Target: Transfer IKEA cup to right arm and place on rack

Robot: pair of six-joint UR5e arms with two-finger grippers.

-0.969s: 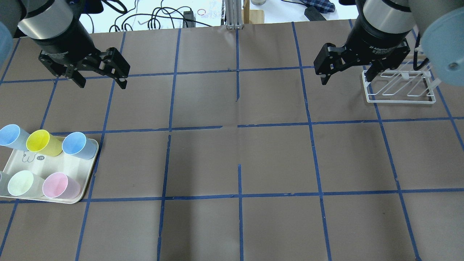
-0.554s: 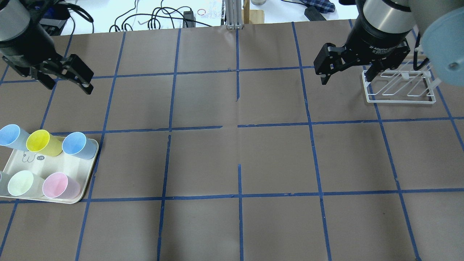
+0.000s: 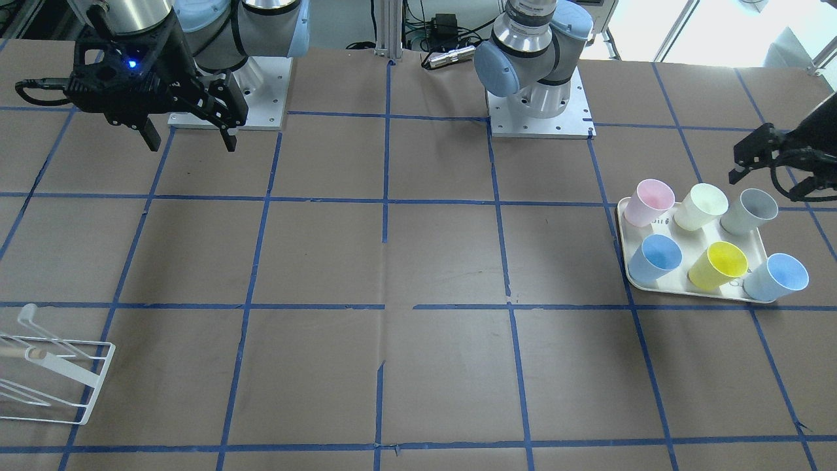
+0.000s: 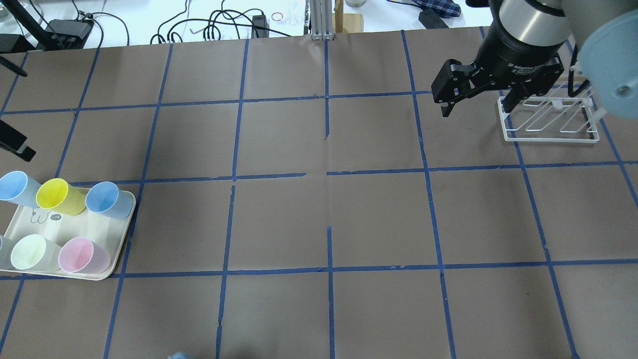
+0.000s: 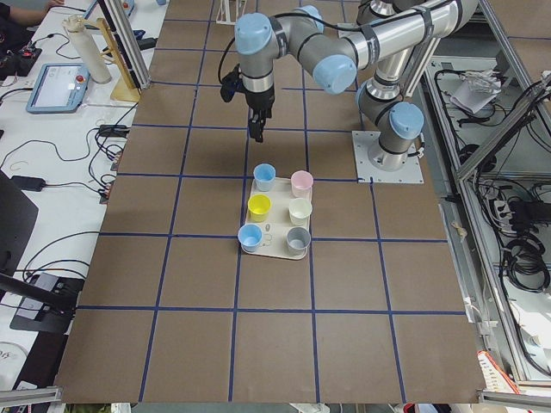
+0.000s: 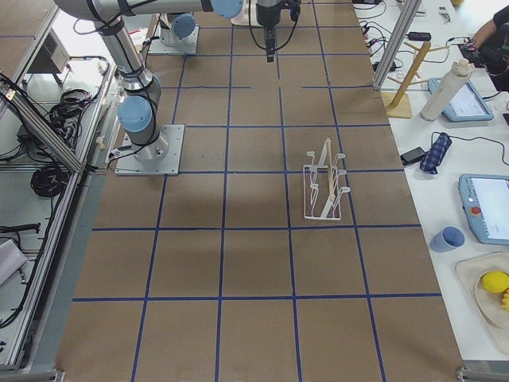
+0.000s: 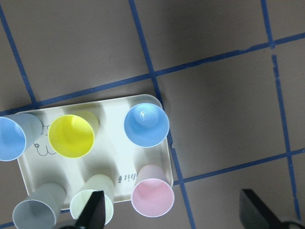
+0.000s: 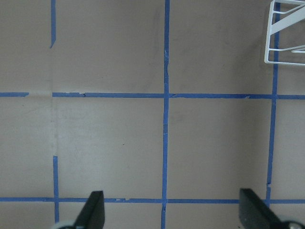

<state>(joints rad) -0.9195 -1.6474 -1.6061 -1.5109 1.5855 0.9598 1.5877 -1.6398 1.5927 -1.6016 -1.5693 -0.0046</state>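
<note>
The pale grey IKEA cup (image 3: 752, 210) stands upright at a corner of the cream tray (image 3: 693, 290); it also shows in the left wrist view (image 7: 38, 213) and the exterior left view (image 5: 298, 238). My left gripper (image 3: 766, 178) is open and empty, hovering above the table beside the tray; in the left wrist view its gripper (image 7: 171, 220) looks down on the cups. My right gripper (image 4: 476, 109) is open and empty, raised just left of the white wire rack (image 4: 548, 119), which stands at the far right with nothing on it.
The tray (image 4: 75, 229) also holds a cream-yellow cup (image 3: 701, 205), a pink cup (image 3: 649, 201), a yellow cup (image 3: 718, 265) and two light blue cups (image 3: 655, 259). Blue tape lines grid the brown table. Cables and gear lie beyond the far edge.
My left arm has swung left and toward the tray, leaving only a fingertip at the overhead view's left edge. Its jaws stay open. The right arm has not moved.
</note>
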